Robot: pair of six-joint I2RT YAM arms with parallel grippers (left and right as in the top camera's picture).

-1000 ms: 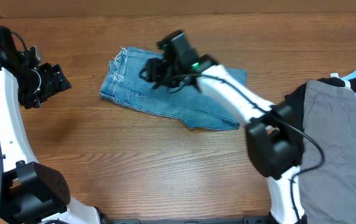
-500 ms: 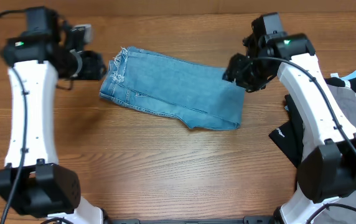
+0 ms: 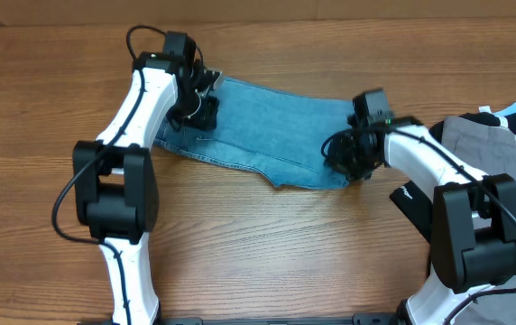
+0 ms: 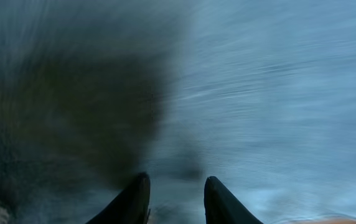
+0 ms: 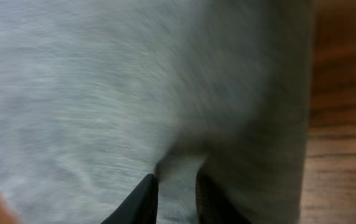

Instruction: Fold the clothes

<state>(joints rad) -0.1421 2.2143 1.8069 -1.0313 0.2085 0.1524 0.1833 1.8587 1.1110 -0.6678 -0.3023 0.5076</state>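
We note the jeans (image 3: 267, 144) lying on the table (image 3: 240, 262), toward its far side. Left gripper (image 3: 199, 106) is on their left end, right gripper (image 3: 344, 158) on their right end. Further right, a pile of garments (image 3: 488, 208) lies at the table's edge

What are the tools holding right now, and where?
Nothing yet: the left tool and right tool sit on opposite ends of the jeans, not yet gripping.
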